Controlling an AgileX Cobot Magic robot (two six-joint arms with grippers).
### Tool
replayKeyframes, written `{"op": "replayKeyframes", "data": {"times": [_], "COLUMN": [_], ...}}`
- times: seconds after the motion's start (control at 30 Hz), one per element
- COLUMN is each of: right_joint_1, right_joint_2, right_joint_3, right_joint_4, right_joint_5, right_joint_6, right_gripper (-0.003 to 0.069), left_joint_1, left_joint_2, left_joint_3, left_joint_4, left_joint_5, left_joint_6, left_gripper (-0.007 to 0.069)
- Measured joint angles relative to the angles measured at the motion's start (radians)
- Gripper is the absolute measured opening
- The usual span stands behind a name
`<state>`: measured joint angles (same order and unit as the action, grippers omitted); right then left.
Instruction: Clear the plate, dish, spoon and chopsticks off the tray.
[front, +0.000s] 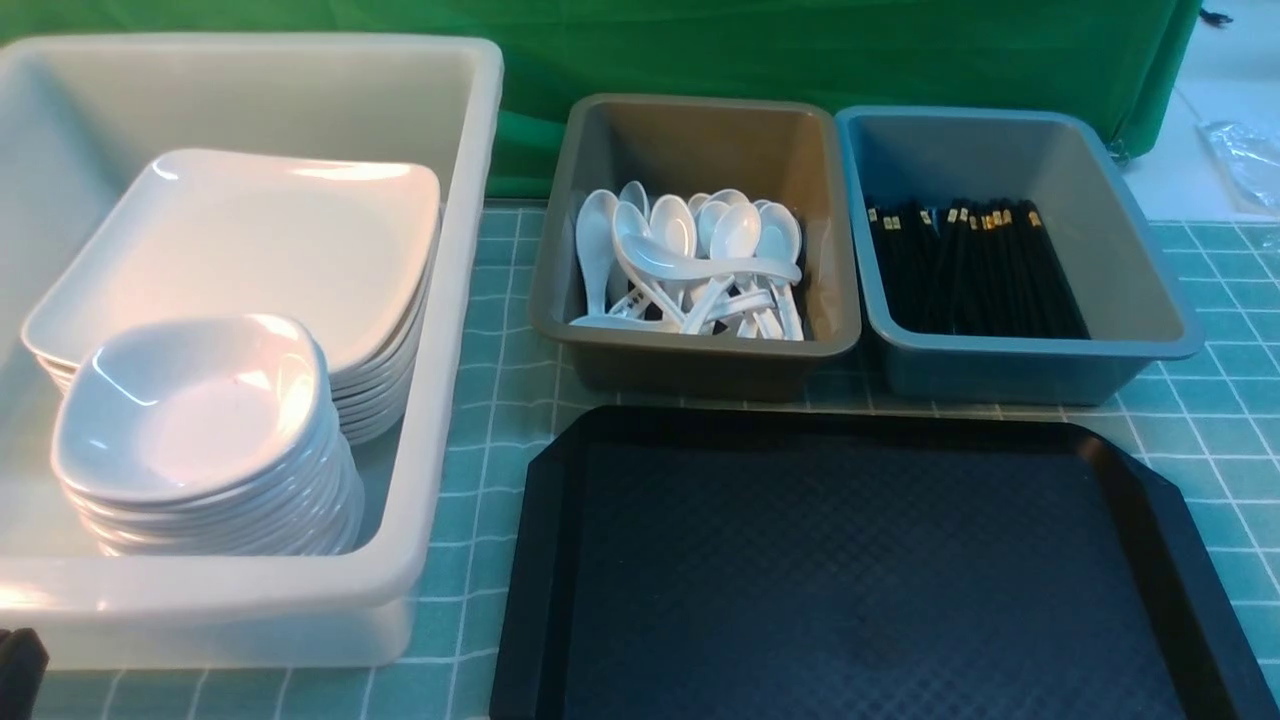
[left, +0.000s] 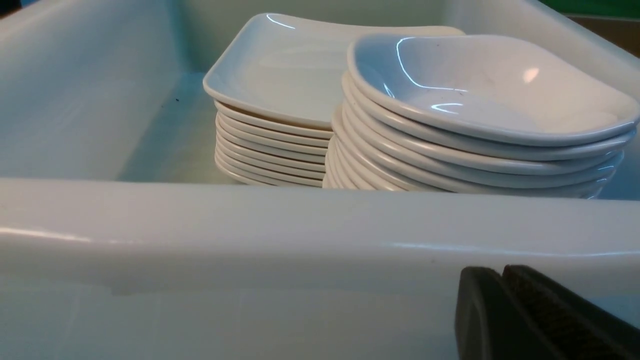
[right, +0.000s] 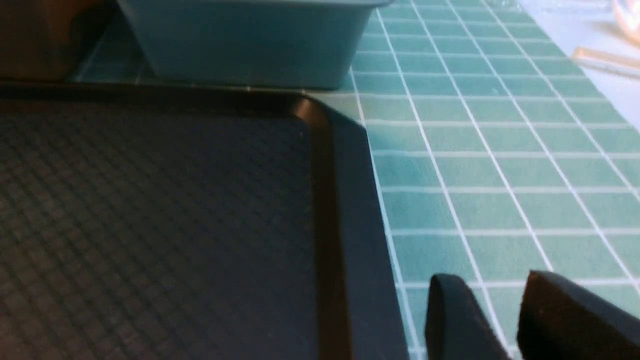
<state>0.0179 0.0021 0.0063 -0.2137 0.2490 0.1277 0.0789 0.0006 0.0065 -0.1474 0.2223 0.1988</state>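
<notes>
The black tray (front: 860, 570) sits bare on the near part of the desk (front: 500, 400), its textured floor carrying nothing; the desk wears a teal cloth with a white grid. To the left of the tray stands a big white tub (front: 440, 300); inside it a stack of large squarish plates (front: 270, 240) fills the far part, and a stack of small rounded-square dishes (front: 190, 410) stands nearer, touching or nearly touching the plates. Beyond the tray's far edge are two smaller tubs side by side; the grey tub (front: 700, 360) holds a jumble of white spoons (front: 690, 265), and the blue tub (front: 1140, 290) to its right holds a bundle of black chopsticks (front: 975, 270) with their gold bands pointing away from me. The left hand (left: 502, 310) hangs just outside the near wall of the white tub, low against it; its two dark fingers (left: 480, 320) are pressed together with no gap and nothing between them. The right hand (right: 500, 310) hovers over the cloth just off the tray's right rim, well short of the cut-off far corner; its fingers (right: 455, 315) stand partly apart, with only the grid cloth showing between them, and it has hold of nothing.
</notes>
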Motion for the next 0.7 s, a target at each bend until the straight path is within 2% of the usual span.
{"op": "replayKeyframes", "data": {"times": [0.7], "right_joint_1": [0.014], "right_joint_2": [-0.001], "right_joint_3": [0.0], "right_joint_4": [0.002], "right_joint_5": [-0.012], "right_joint_6": [-0.003], "right_gripper": [0.0239], "left_joint_1": [0.0], "left_joint_2": [0.0], "left_joint_3": [0.0], "left_joint_4": [0.0], "left_joint_5": [0.0], "left_joint_6": [0.0], "left_gripper": [0.0017]}}
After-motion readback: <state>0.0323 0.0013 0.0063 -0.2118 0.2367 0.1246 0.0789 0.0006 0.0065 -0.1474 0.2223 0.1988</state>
